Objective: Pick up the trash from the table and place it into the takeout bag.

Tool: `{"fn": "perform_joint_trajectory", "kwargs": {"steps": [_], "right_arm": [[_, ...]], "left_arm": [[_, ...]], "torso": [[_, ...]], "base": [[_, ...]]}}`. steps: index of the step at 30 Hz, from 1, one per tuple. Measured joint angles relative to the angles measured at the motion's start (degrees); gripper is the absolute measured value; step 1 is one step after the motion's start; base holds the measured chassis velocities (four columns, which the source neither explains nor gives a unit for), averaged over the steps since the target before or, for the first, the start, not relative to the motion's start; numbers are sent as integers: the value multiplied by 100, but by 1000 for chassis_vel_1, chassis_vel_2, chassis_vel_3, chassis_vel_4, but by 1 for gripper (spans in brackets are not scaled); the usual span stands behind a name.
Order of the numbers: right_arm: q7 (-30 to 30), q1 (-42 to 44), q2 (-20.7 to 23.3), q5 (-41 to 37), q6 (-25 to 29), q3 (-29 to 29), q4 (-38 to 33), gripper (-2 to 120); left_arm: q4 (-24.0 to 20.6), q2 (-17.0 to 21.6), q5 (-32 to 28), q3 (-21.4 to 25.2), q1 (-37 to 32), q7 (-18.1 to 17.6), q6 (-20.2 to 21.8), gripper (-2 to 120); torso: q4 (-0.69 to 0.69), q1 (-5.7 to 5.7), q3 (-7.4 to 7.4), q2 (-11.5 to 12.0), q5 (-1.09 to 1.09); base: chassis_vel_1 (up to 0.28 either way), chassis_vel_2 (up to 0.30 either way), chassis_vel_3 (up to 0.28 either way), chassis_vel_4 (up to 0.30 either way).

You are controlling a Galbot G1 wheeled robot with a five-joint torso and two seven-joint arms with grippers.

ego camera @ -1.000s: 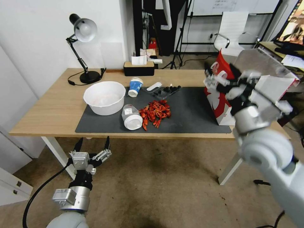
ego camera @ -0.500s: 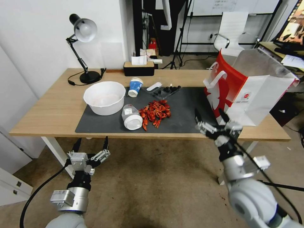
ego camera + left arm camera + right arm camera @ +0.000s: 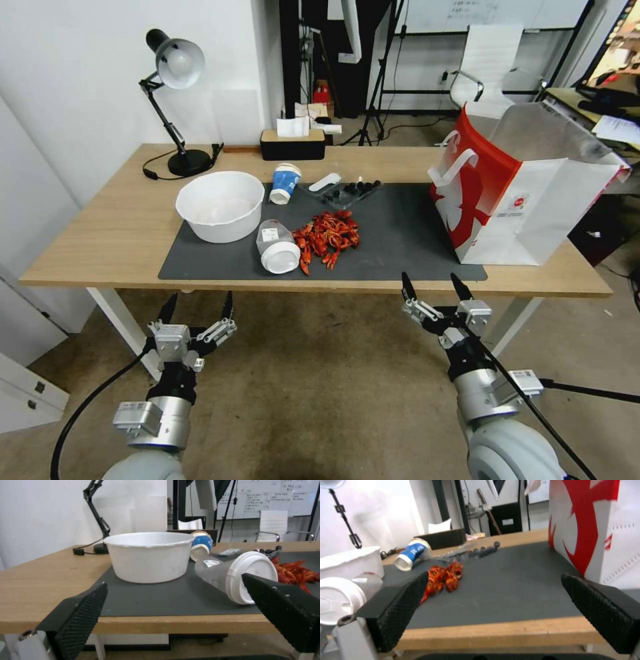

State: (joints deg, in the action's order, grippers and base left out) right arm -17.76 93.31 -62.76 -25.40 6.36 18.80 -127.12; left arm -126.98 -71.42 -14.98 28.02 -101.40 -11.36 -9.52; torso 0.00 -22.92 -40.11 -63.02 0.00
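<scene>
Both sets of jaws are standing wide and gripping nothing. The left gripper [image 3: 196, 312] is hovering below the worktop's near edge at about 7 o'clock in the head view, and the right gripper [image 3: 433, 290] is hanging at about 5 o'clock, just under the edge. Each is pointing toward the worktop [image 3: 100, 233], likely a ready pose before any reach.

From the left wrist view, the white-lidded clear cup [image 3: 233, 576] is lying on its side ahead to the right, lid toward the jaws, so it looks like the nearest grasp. Beside it the white bowl [image 3: 220, 203] is standing upright on the dark mat [image 3: 400, 233]. Beyond, the blue-and-white paper cup [image 3: 285, 183] is lying tipped over, and the red scraps [image 3: 327, 239] are lying heaped at the mat's middle. A clear tray with dark bits [image 3: 347, 192] is sitting behind them; what it contains is hard to tell.

The takeout bag [image 3: 520, 193] is standing upright at 2 o'clock, mouth open upward, well placed for dropping things in from above. No trash appears to be in hand yet.
</scene>
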Motion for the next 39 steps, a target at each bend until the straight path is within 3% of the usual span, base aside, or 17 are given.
{"fn": "perform_joint_trajectory", "kwargs": {"steps": [32, 39], "right_arm": [[-65, 155, -88, 17, -92, -111, 19, 100], [-35, 291, -114, 144, -89, -166, -11, 100]], "left_arm": [[-8, 47, -62, 12, 79, -14, -6, 100], [-154, 348, -533, 265, 395, -36, 180, 100]], "torso": [[0, 0, 0, 0, 0], [0, 0, 0, 0, 0]], "base": [[0, 0, 0, 0], [0, 0, 0, 0]]}}
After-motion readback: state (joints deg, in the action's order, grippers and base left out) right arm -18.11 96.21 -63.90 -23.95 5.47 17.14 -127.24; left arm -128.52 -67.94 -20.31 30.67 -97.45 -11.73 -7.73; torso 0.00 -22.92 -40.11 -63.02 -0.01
